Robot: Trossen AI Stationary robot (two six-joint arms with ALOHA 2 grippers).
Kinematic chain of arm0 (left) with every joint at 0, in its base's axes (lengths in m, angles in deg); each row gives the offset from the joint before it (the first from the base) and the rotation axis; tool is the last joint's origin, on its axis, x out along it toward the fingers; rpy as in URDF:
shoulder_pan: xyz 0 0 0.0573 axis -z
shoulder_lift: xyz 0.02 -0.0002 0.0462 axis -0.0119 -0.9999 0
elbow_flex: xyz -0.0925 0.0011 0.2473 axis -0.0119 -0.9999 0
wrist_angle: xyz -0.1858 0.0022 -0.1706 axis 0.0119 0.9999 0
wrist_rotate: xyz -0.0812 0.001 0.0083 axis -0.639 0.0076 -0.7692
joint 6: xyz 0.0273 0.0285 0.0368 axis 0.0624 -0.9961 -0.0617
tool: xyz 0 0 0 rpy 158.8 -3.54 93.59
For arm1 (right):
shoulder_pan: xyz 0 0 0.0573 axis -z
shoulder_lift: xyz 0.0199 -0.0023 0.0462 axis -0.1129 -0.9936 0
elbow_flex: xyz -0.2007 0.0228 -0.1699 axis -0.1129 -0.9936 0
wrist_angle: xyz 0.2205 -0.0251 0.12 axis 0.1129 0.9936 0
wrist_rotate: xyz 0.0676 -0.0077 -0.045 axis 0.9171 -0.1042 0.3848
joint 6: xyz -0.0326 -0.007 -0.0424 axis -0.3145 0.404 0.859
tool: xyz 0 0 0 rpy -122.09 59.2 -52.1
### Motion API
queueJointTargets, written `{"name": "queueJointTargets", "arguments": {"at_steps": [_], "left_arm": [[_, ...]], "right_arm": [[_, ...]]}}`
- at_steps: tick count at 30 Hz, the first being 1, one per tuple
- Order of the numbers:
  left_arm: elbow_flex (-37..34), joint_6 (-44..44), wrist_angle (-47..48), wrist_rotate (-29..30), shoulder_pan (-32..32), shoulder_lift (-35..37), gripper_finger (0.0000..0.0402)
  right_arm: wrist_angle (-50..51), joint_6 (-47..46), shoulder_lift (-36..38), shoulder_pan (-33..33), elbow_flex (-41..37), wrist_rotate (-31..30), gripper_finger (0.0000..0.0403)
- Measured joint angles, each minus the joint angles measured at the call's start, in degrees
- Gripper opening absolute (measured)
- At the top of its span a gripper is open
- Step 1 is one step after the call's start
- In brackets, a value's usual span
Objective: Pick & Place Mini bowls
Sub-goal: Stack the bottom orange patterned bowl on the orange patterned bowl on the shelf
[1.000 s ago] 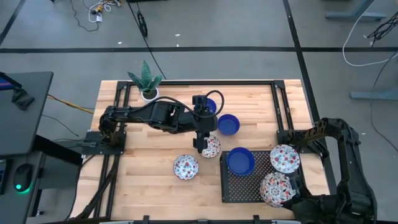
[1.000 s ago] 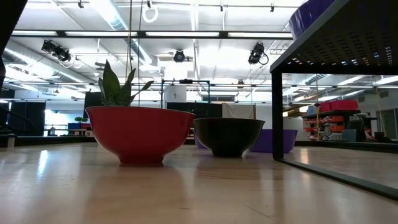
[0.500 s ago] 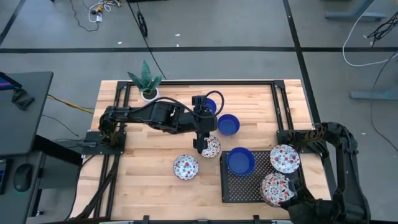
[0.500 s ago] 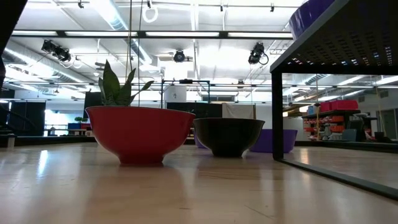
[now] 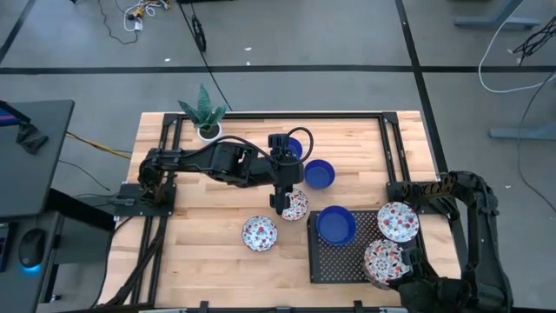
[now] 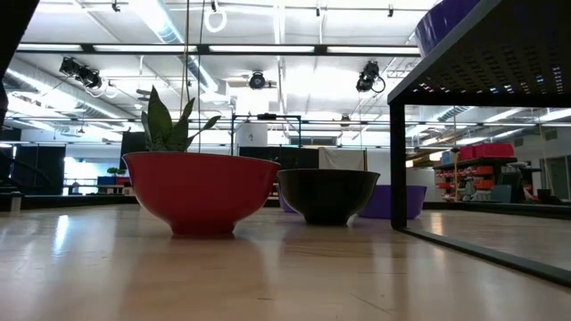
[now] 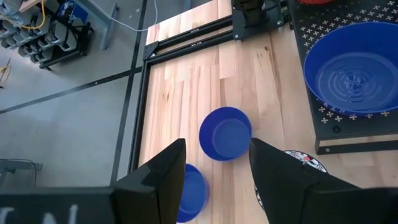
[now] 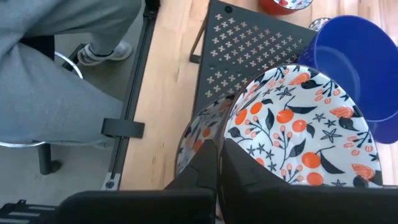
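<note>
Left gripper (image 5: 283,202) at table centre, fingers spread, over rim of floral bowl (image 5: 295,205). Right gripper (image 8: 219,163) at near right, fingers pinched shut on rim of floral bowl held above rack (image 8: 305,134). Blue bowl (image 5: 335,224) on black perforated rack (image 5: 323,262).

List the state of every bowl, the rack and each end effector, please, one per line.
Left end effector: open, over a patterned bowl on the table.
Right end effector: shut on the rim of a patterned bowl.
Blue bowl: upright on the black rack.
Two blue bowls: upright on the table.
Plant: upright.
</note>
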Motion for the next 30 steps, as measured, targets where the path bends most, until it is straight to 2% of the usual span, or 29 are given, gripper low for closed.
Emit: {"name": "queueJointTargets", "arguments": {"at_steps": [6, 9, 15, 30], "left_arm": [[0.0, 0.0, 0.0, 0.0, 0.02, 0.0, 0.0181], [0.0, 0.0, 0.0, 0.0, 0.02, 0.0, 0.0181], [0.0, 0.0, 0.07, 0.0, 0.02, 0.0, 0.0181], [0.0, 0.37, 0.07, 0.0, 0.02, 0.0, 0.0181]], "right_arm": [[-0.9, 2.31, -0.02, 2.98, -0.02, 0.05, 0.0002], [-0.93, 2.95, -0.02, 4.12, -0.02, 2.39, 0.0003], [-1.14, 0.4, -0.02, 4.17, -0.04, 4.76, 0.0003], [-1.85, -2.99, -0.02, 3.67, -0.04, 4.94, 0.001]]}}
